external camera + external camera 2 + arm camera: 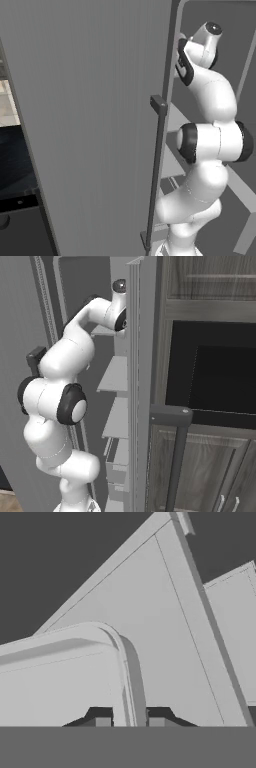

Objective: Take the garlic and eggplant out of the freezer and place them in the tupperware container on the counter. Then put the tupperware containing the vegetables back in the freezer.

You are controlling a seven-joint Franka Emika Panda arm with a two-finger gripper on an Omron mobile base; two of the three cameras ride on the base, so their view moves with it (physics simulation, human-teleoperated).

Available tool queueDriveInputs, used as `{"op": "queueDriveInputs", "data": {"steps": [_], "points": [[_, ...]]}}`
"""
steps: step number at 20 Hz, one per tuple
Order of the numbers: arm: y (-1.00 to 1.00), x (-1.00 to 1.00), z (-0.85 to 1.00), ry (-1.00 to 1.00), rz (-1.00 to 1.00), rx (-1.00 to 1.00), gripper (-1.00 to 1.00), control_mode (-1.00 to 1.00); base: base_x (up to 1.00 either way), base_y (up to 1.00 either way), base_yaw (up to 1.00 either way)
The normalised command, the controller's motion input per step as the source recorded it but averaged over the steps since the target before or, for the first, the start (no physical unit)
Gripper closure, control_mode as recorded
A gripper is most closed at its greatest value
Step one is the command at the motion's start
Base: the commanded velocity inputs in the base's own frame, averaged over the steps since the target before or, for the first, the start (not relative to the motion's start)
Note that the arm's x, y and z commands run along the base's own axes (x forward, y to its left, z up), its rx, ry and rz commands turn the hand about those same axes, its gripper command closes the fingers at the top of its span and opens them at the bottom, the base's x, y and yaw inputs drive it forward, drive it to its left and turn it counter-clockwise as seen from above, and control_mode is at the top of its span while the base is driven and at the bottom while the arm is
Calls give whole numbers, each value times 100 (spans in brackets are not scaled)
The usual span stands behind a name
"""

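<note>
The tool [129, 722] is clamped on the rim of the tupperware container [60, 672] — one tip on each side of its wall. The container rests on a pale shelf [165, 637] inside the freezer [90, 125], whose door stands open.

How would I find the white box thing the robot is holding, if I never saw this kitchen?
Look inside the tall grey freezer, past its open door, to the pale grey shelf high up. The tupperware container lies there, its rim pinched in the gripper. It is the only white tray with rounded corners; the shelves are flat and straight-edged.
</note>
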Motion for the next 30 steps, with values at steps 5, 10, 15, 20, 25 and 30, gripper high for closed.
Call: {"op": "queueDriveInputs", "data": {"steps": [5,10,15,20,25,30], "points": [[0,59,0,0,3,0,100,-100,0,0,0],[0,47,-4,0,3,0,100,-100,0,0,0],[0,43,-15,0,3,0,-100,-100,0,0,0],[0,26,-15,0,3,0,-100,-100,0,0,0],[0,8,-7,0,4,0,-100,-100,0,0,0],[0,-26,0,-6,4,0,-100,-100,0,0,0]]}}
